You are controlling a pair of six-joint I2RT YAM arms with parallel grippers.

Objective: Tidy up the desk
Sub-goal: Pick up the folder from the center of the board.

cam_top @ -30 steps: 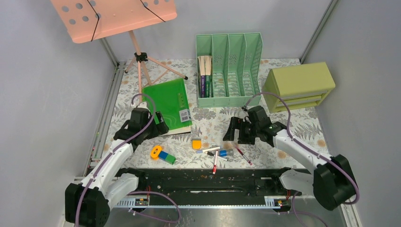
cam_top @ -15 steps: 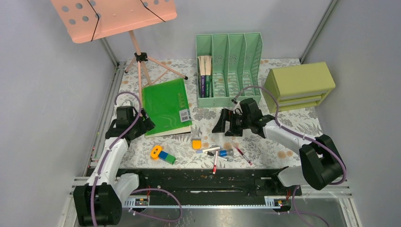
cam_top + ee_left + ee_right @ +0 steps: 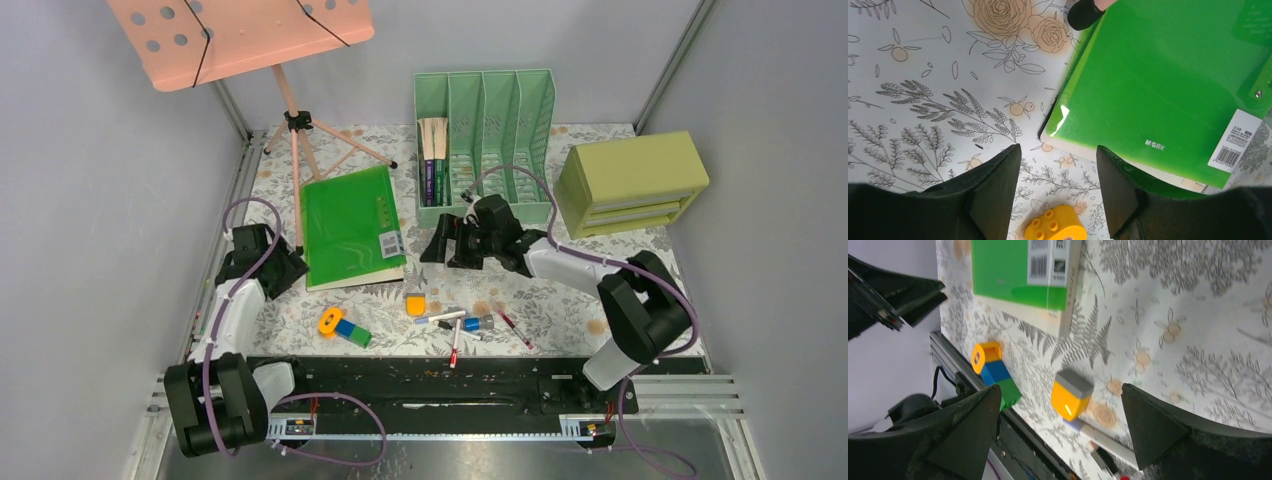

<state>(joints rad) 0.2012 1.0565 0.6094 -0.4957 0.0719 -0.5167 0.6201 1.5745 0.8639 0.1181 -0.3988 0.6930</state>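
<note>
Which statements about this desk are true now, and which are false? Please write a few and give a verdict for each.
1. The left gripper and the right gripper are both open and empty. True.
2. The books stand in the rightmost slot of the file organizer. False: they stand in the leftmost slot.
3. The green notebook lies closed on the desk. True.
4. The toy bricks sit inside the drawer box. False: they lie on the desk, on the near side of the green notebook.
</note>
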